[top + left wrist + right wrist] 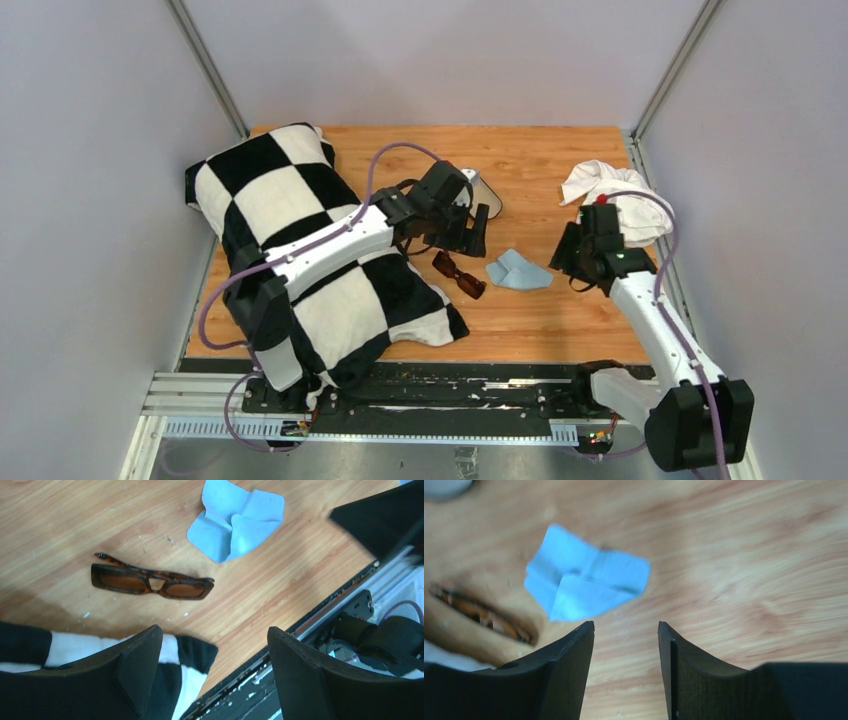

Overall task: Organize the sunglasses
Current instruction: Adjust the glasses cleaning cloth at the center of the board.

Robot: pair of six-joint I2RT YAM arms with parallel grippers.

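A wooden desk (540,160) is seen from above, with two robot arms reaching in from its near edge. The only container is an oval case (488,195) with a dark rim and a pale inside. It lies toward the back of the desk, mostly hidden behind the left arm's wrist, so its contents cannot be made out. The sunglasses (152,582), with a reddish-brown frame and brown lenses, lie flat on the bare wood outside the case. They sit between the corner of a large black-and-white checkered pillow (300,200) and a small light blue cloth (235,522), near both. The left fingers (135,670) hover over the sunglasses, spread wide and gripping nothing. The right fingers (569,670) are parted and empty above bare wood beside the blue cloth. A crumpled white cloth (605,185) lies at the back right, beside the right arm.
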